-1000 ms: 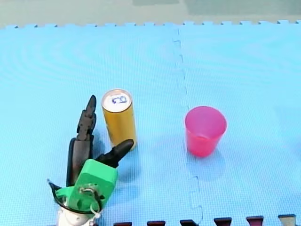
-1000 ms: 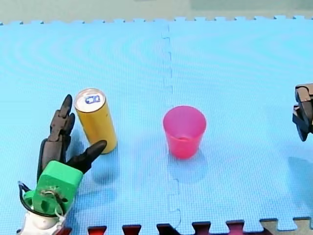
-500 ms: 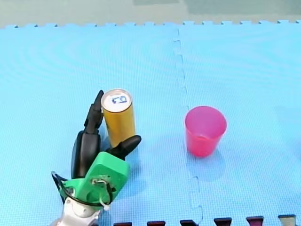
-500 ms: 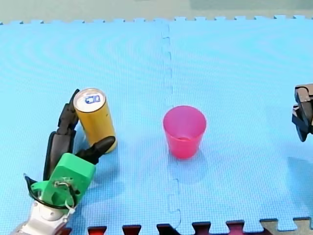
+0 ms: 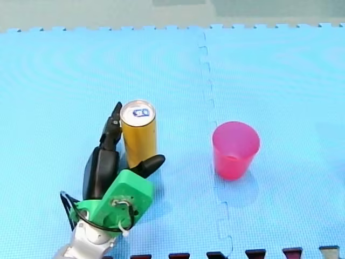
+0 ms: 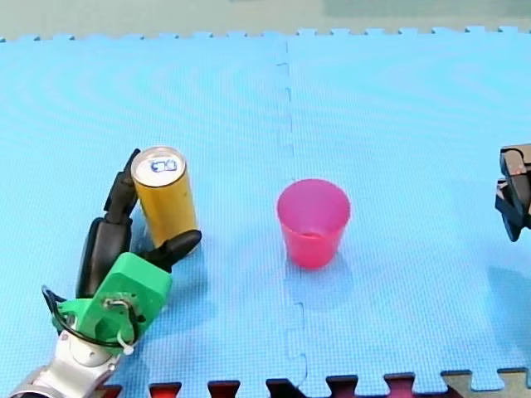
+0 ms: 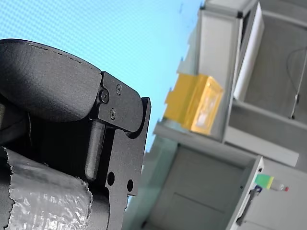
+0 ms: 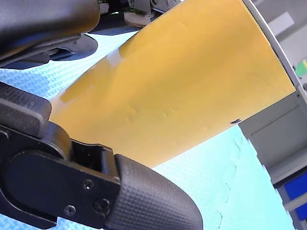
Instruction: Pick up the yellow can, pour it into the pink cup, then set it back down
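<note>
Yellow can [image 5: 139, 141] now between open robot fingers [image 5: 108, 171]

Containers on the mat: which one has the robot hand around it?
The yellow can, left of the pink cup: the left robot hand is open around its sides. The cup stands alone. The right robot hand is at the right edge.

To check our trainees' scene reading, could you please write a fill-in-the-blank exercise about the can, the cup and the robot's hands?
The yellow can stands ___ on the blue mat.
The hand open around the can is the robot's ___ one.
In the head views, the pink cup stands to the can's ___, apart from it.
The right hand, at the second head view's right edge, holds ___.
Missing words: upright; left; right; nothing.
</note>
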Action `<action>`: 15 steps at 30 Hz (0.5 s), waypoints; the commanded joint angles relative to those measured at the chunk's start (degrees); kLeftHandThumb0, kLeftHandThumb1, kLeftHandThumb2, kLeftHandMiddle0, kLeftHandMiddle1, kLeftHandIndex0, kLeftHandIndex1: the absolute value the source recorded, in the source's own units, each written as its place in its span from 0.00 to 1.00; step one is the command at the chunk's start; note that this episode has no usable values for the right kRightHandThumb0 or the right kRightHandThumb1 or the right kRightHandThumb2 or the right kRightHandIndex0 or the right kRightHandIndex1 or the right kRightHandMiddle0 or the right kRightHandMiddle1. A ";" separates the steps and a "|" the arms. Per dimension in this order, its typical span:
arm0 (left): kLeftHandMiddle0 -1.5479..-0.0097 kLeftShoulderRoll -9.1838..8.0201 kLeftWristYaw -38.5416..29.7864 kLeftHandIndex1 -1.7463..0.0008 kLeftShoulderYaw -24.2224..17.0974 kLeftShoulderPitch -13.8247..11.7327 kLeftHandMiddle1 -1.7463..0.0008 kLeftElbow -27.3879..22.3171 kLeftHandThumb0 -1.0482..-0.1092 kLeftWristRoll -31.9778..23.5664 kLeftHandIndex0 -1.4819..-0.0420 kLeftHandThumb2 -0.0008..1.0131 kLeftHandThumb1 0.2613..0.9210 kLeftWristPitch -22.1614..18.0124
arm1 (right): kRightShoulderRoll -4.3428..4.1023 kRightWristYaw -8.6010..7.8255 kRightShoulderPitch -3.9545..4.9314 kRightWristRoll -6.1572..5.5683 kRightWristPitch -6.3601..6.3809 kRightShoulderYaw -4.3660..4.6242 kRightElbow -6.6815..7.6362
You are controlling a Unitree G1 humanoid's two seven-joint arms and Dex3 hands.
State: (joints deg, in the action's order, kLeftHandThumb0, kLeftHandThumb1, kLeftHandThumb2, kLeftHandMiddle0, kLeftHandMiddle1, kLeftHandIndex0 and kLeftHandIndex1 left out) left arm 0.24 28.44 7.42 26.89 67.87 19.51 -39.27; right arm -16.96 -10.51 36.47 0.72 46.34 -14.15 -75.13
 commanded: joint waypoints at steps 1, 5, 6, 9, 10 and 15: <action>0.81 -0.18 -0.16 1.00 0.03 0.61 0.99 0.20 0.00 -0.21 0.90 0.06 1.00 0.51 | -0.09 -0.32 -0.17 -0.48 0.24 -0.34 0.05; 0.80 -0.16 -0.39 1.00 -0.10 1.21 0.99 0.54 0.00 -0.49 0.90 0.07 1.00 1.05 | -0.02 -0.62 -0.21 -0.74 0.34 -0.57 0.03; 0.80 -0.17 -0.47 1.00 -0.13 1.34 0.99 0.62 0.00 -0.59 0.90 0.07 1.00 1.14 | -0.04 -0.69 -0.21 -0.77 0.35 -0.62 0.03; 0.79 -0.13 -0.73 1.00 -0.28 1.69 0.99 0.81 0.00 -0.95 0.90 0.08 1.00 1.36 | -0.13 -0.99 -0.21 -0.87 0.35 -0.81 0.00; 0.79 -0.08 -0.85 1.00 -0.37 1.80 0.99 0.87 0.00 -1.11 0.90 0.08 1.00 1.43 | -0.18 -1.10 -0.20 -0.90 0.34 -0.87 -0.02; 0.79 0.00 -4.05 1.00 -2.13 2.36 0.99 0.61 0.00 -3.94 0.90 0.11 1.00 1.97 | -0.44 -1.88 -0.07 -1.02 0.23 -1.14 -0.07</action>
State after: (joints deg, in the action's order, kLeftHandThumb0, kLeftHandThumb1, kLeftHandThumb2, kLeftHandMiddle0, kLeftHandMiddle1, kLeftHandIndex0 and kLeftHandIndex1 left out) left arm 0.45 25.06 5.92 28.82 68.65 16.33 -37.54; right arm -17.01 -12.21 36.40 0.13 46.48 -15.06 -75.17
